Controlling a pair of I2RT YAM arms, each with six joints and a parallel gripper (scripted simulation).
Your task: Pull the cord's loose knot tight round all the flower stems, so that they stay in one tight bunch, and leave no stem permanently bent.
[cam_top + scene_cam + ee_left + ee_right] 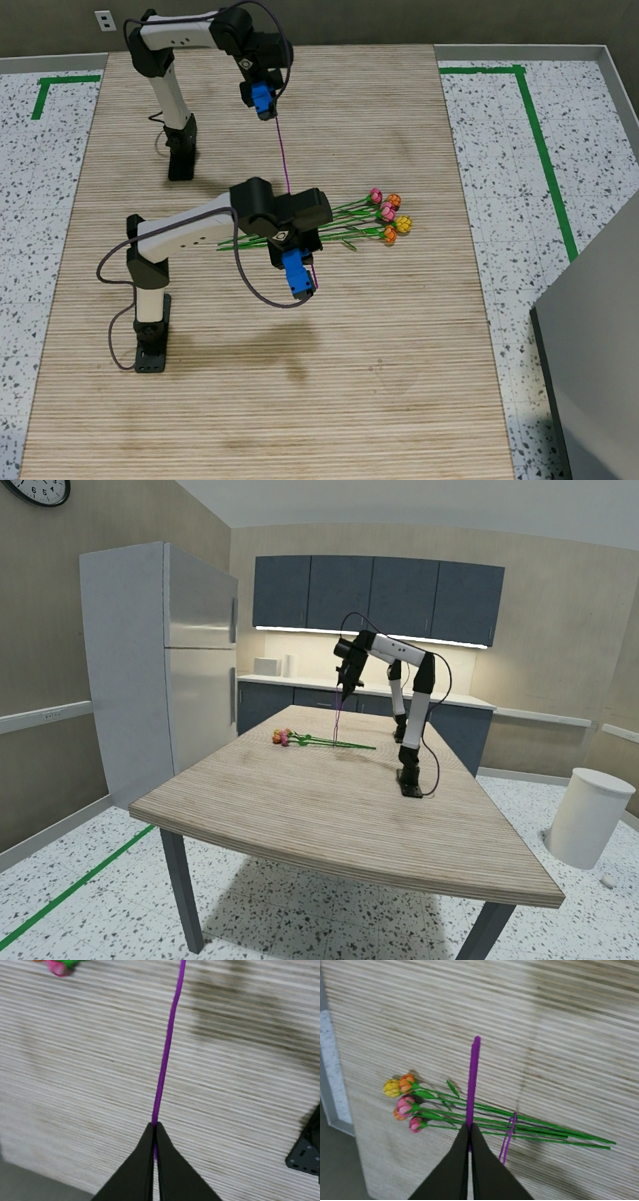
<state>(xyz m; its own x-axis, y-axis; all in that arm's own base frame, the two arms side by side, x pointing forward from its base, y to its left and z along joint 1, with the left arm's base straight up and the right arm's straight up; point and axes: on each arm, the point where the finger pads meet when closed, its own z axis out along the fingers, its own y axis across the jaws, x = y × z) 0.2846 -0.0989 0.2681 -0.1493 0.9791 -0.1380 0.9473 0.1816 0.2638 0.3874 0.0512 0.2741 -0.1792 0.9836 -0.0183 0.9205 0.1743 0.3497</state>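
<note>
Several flowers (387,213) (283,736) (406,1106) in pink, orange and yellow lie flat with their long green stems (558,1127) close together; these look straight. The purple cord (282,149) (336,727) (166,1052) (473,1072) crosses over all the stems as two thin strands in the right wrist view. Its knot is too small to make out. My left gripper (344,699) (154,1128) is shut on one cord end, raised above the table. My right gripper (469,1130) is shut on the other end, also raised, on the opposite side of the bunch; a short tail sticks out.
In the top view the right arm (257,204) hangs over the middle of the stems and hides part of them. The left arm (178,33) reaches over the far part of the table (361,103). Both bases stand on the stem-end side.
</note>
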